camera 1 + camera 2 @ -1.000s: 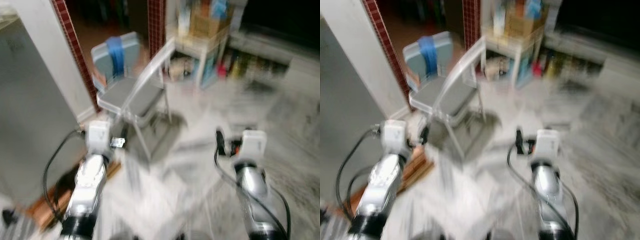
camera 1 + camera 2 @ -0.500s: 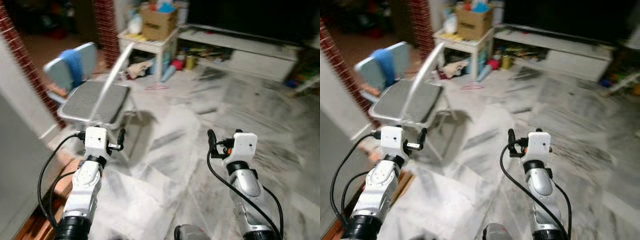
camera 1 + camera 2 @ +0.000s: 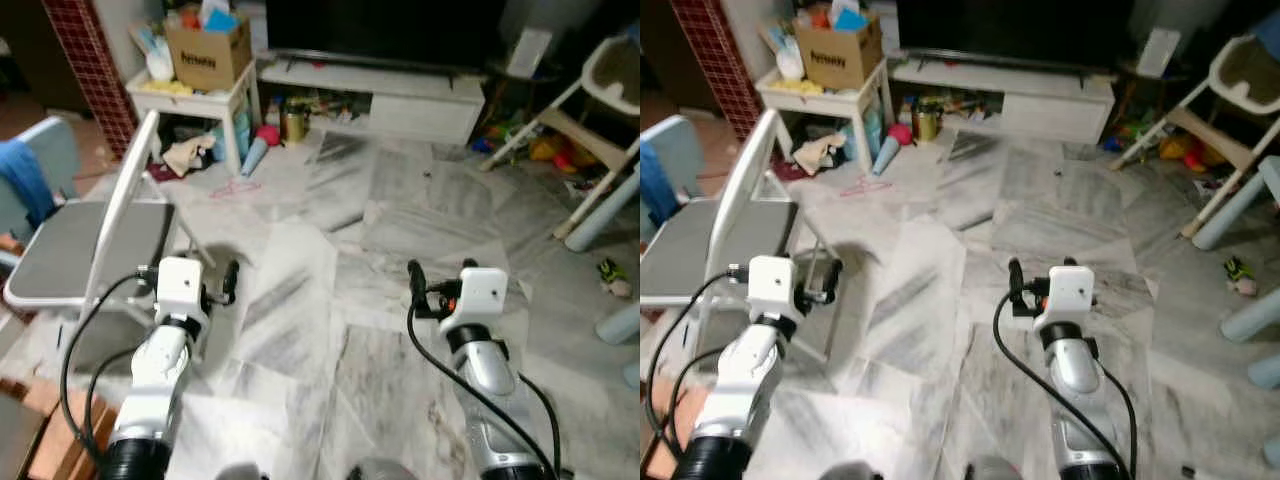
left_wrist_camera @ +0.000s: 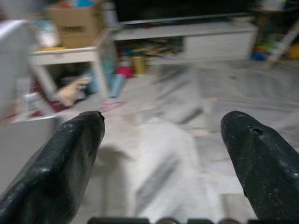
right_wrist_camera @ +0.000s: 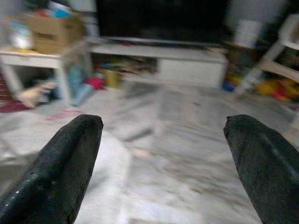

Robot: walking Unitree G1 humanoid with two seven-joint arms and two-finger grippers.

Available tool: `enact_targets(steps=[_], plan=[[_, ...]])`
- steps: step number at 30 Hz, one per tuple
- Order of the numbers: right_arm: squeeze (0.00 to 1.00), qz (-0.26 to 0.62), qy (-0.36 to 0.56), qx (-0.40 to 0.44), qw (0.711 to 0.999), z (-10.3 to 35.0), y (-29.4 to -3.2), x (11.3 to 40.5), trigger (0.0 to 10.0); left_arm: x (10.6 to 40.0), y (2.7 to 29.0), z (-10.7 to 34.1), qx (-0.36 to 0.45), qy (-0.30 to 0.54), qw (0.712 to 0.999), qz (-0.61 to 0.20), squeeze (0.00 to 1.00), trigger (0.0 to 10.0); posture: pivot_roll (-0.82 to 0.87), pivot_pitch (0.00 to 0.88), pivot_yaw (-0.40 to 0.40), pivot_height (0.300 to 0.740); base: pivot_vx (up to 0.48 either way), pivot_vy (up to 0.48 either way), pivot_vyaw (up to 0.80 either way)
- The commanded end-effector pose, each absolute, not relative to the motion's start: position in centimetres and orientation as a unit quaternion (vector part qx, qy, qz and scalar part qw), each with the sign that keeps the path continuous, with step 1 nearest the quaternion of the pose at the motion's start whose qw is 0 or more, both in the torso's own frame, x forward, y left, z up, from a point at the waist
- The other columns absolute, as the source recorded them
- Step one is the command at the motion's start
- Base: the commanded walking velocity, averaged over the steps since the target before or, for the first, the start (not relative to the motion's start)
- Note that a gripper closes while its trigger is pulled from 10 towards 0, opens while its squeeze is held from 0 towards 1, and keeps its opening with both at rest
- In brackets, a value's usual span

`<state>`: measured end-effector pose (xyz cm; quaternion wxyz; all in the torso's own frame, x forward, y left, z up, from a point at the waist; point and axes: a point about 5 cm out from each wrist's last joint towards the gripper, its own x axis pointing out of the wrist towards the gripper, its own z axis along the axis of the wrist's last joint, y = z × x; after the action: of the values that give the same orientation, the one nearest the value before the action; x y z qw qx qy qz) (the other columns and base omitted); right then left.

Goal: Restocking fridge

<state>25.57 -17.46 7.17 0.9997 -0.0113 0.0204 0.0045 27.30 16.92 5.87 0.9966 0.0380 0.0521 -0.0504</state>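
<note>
1. Left pincer (image 4: 161, 135): held out in front of the robot above the floor, black fingers (image 4: 60, 163) spread wide apart, nothing between them.
2. Right pincer (image 5: 163, 135): held out level with the left, fingers (image 5: 56, 163) likewise wide apart and bare.
3. Fridge and stock for it: cannot be made out among the things in view, so their look and their place relative to either pincer cannot be told.
4. Folding chair (image 3: 85, 245): grey seat, pale metal frame, just beside and ahead of the left arm; a blue cloth (image 3: 25, 180) hangs over a second chair back at the robot's far left.
5. Floor (image 3: 400, 210): pale grey marble tiles with darker veining.
6. Surface, small white side table (image 3: 195, 100): far left of the room, carrying a cardboard box (image 3: 208, 55); clutter beneath it.
7. Low white TV unit (image 3: 400, 95): along the far wall, dark screen above.
8. White high chair (image 3: 590, 90): far right; small toys (image 3: 610, 275) lie on the floor near it.
</note>
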Motion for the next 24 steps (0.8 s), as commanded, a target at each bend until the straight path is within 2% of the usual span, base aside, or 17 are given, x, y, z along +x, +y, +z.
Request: enact_targets(steps=[1,11,24], plan=[[0.00,-0.008,0.019,-0.015,1.000,7.3,-18.3,25.4,10.0,27.1,16.5,5.8,0.038,0.051,0.997,-0.050,0.00,10.0,0.00,0.000,-0.012,0.740,0.000,0.000,-0.46],[0.00,-0.014,0.005,-0.027,1.000,7.8,-18.9,24.8,10.0,25.4,18.7,5.1,0.057,0.059,0.996,-0.026,0.00,10.0,-0.01,0.000,-0.006,0.740,0.000,0.000,0.00],[0.00,-0.003,0.008,-0.052,0.999,7.7,-18.6,24.5,10.0,25.0,19.0,4.9,0.066,0.063,0.996,-0.024,0.00,10.0,0.00,0.000,-0.004,0.740,0.000,0.000,0.00]])
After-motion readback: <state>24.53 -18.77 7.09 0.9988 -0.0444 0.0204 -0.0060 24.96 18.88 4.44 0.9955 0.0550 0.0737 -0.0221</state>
